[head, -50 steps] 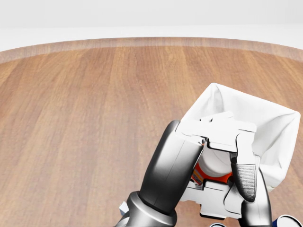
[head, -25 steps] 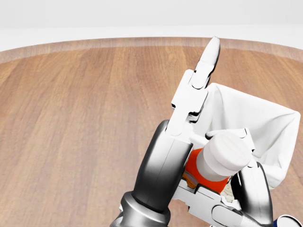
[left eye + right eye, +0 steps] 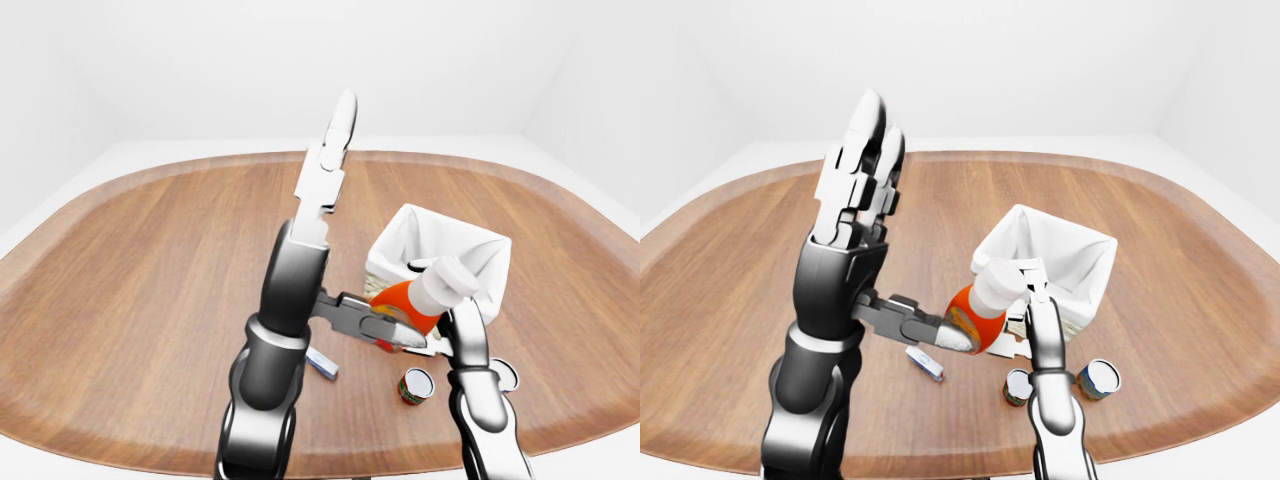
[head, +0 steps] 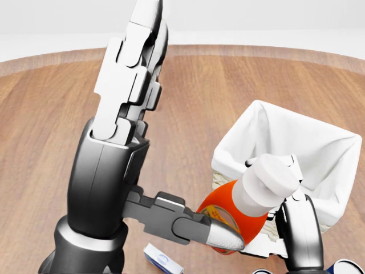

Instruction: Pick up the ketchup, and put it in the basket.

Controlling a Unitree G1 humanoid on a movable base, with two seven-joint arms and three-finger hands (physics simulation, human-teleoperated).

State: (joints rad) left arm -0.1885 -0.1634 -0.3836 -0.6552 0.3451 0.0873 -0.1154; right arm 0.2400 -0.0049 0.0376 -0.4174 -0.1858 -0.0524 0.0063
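Note:
The ketchup [image 4: 225, 216], a red bottle with a white cap, hangs tilted just below and left of the basket [image 4: 296, 123], cap pointing up and right toward its white cloth lining. My right hand [image 4: 288, 231] rises from the bottom edge of the head view and is shut on the bottle's far side. My left hand [image 4: 177, 134] is open, its fingers [image 4: 134, 63] pointing straight up well left of the bottle. Only its outstretched thumb reaches right to the bottle's base. The bottle's lower right side is in front of my right hand.
A small white and blue box [image 3: 925, 363] lies on the wooden table [image 3: 150, 260] below the left hand. Two cans [image 3: 1018, 386] [image 3: 1100, 378] stand near the table's bottom edge, beside my right forearm. The table's rounded rim runs along its far edge.
My left hand has opened off the ketchup and swung left with its fingers raised, uncovering the bottle. The bottle is now tilted toward the basket. The camera has not moved.

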